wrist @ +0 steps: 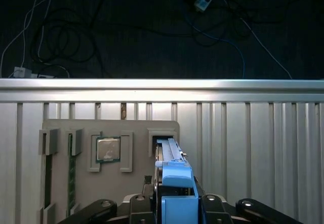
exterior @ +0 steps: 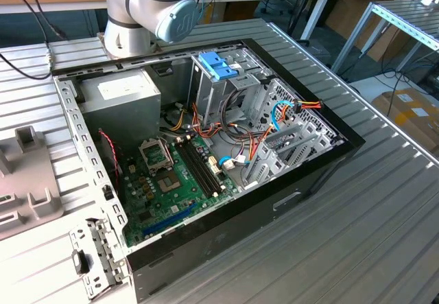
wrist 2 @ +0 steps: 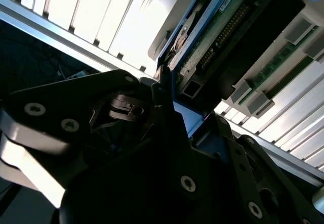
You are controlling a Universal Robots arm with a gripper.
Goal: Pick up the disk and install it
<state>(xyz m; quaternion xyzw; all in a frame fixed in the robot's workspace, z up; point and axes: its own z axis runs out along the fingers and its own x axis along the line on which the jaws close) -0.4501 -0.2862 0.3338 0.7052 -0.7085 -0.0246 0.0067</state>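
Observation:
In the first wrist view the disk stands on edge, a thin grey slab in a light-blue carrier. Its far end is at a slot of the grey holder tray. My gripper has the carrier's blue end tab between its two dark fingers, which press on both sides. The second wrist view shows the disk's underside, a green circuit board and dark connector edged in blue, just past the black gripper body. I cannot tell whether the disk is lifted out of the slot.
The tray also holds a processor chip and memory sticks. Beyond the ribbed metal table's edge cables lie on a dark floor. The open computer case, its drive cage with blue tabs, lies by the arm's base.

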